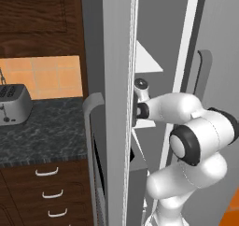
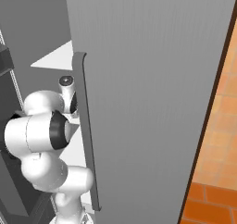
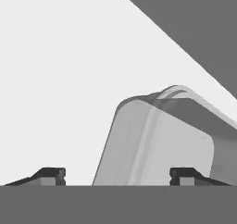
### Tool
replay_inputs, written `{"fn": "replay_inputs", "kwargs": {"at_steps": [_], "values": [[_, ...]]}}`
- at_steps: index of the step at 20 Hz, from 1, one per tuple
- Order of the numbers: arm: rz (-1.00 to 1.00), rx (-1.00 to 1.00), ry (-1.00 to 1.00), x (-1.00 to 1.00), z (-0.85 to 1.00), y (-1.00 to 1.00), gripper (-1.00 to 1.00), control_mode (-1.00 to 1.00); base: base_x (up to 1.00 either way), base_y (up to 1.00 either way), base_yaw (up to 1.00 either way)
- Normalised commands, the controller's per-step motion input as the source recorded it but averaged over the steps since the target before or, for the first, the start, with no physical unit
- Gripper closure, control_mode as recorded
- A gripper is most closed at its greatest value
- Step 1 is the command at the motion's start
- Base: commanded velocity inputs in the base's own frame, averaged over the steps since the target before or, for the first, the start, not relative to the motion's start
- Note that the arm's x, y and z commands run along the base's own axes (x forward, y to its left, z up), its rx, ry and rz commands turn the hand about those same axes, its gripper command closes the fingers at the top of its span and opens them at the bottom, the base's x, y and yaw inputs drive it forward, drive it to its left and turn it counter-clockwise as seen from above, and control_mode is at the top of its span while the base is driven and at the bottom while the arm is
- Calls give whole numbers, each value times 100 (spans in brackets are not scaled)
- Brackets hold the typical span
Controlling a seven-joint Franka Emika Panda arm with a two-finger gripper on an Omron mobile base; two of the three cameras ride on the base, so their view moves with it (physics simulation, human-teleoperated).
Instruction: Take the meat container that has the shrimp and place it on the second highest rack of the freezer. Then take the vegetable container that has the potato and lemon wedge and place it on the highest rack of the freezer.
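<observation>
Progress hard to judge: arm (image 1: 186, 127) reaching into open freezer (image 1: 154, 43), nothing yet confirmed placed on either rack. End effector (image 3: 117, 176) spread wide, gripping nothing, tips either side of pale translucent container (image 3: 157, 144) resting on white shelf (image 3: 55, 79). Contents not visible, so shrimp or vegetables impossible to tell.
</observation>
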Motion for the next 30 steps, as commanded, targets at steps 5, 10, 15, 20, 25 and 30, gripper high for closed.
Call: {"fn": "replay_inputs", "kwargs": {"at_steps": [5, 10, 15, 20, 25, 30], "values": [[5, 15, -26, -6, 41, -7, -100, -100, 0, 0, 0], [3, 13, 0, 0, 74, -1, -100, -100, 0, 0, 0], [-10, -1, -17, -45, 47, 19, -100, -100, 0, 0, 0], [-5, 1, -2, -26, 100, 0, -100, -100, 0, 0, 0], [-3, 2, 8, -15, 100, 0, -100, -100, 0, 0, 0], [0, 8, 63, -9, 100, -2, -100, -100, 0, 0, 0]]}}
